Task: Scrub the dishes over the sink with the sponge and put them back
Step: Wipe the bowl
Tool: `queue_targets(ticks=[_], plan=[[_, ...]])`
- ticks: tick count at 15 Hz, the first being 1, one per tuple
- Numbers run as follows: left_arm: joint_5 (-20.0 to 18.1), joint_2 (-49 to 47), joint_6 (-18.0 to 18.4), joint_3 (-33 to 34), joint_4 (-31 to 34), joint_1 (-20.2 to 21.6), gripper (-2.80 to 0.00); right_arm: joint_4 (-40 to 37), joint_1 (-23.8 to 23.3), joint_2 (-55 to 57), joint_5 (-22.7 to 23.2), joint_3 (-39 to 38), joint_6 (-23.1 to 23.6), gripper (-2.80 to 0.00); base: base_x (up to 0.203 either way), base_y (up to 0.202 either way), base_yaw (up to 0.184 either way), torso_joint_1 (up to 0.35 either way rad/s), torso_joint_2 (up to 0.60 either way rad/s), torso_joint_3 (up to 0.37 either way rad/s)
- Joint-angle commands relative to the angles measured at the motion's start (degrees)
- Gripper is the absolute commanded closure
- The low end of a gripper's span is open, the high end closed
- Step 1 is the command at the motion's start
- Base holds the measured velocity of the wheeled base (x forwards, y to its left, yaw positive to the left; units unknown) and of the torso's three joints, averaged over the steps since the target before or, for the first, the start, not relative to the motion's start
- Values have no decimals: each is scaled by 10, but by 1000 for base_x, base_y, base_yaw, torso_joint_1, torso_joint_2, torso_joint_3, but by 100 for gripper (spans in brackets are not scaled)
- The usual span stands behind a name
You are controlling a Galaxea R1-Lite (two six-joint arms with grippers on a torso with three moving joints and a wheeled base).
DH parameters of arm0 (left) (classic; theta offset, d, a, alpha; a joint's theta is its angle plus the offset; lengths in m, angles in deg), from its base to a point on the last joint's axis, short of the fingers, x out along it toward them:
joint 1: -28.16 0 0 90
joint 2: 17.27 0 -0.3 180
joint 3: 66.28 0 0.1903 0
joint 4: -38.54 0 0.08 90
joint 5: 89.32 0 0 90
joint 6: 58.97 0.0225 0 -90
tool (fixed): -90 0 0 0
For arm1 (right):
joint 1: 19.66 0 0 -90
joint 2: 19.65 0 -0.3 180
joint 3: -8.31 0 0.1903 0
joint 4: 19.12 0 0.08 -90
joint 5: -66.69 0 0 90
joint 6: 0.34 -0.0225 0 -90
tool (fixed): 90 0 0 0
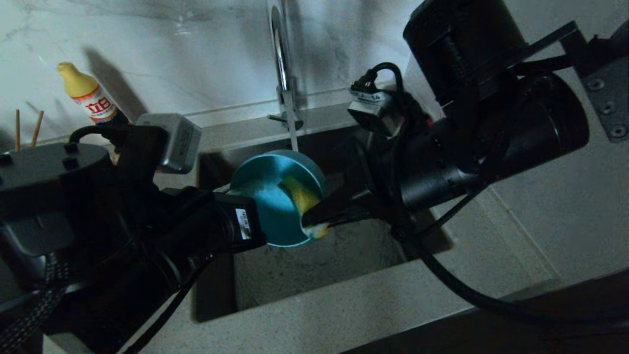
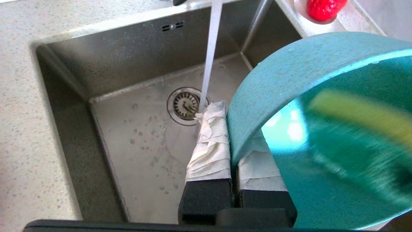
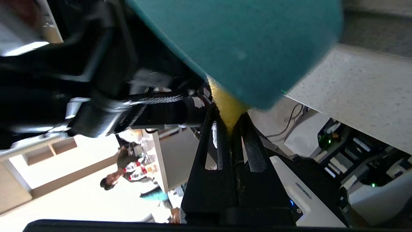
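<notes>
Tilted on edge over the sink [image 1: 319, 265] is a teal bowl [image 1: 268, 206], one of the dishes. My left gripper [image 2: 230, 129] is shut on its rim, with one paper-wrapped finger [image 2: 209, 145] outside and the other inside. The yellow sponge [image 1: 300, 194] lies against the bowl's inner face, and my right gripper [image 1: 312, 221] is shut on its lower end. From the right wrist, the sponge [image 3: 227, 109] sticks out of the shut gripper [image 3: 230, 125] under the bowl [image 3: 244, 42]. Two chopsticks [image 1: 37, 129] stand at the far left.
Water runs from the chrome faucet [image 1: 281, 54] down toward the drain strainer [image 2: 185, 104]. A yellow-capped soap bottle [image 1: 88, 96] leans at the back left. A red object [image 2: 325, 6] sits on the sink's edge. Speckled counter [image 1: 516, 236] surrounds the basin.
</notes>
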Motion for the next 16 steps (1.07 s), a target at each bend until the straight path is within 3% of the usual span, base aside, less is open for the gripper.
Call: queue_targets(ticks=[1, 5, 11, 16], plan=[[2, 0, 1, -1, -2, -1, 0, -2, -14, -17, 2, 0, -2, 0, 0, 0, 0, 0, 0, 0], [1, 1, 4, 4, -2, -1, 0, 21, -27, -23, 4, 3, -2, 0, 0, 0, 0, 0, 0, 0], [-36, 2, 18, 37, -2, -2, 0, 56, -26, -19, 4, 3, 2, 0, 0, 0, 0, 0, 0, 0], [-38, 1, 17, 35, -3, -2, 0, 63, 3, 7, 4, 2, 0, 0, 0, 0, 0, 0, 0, 0]])
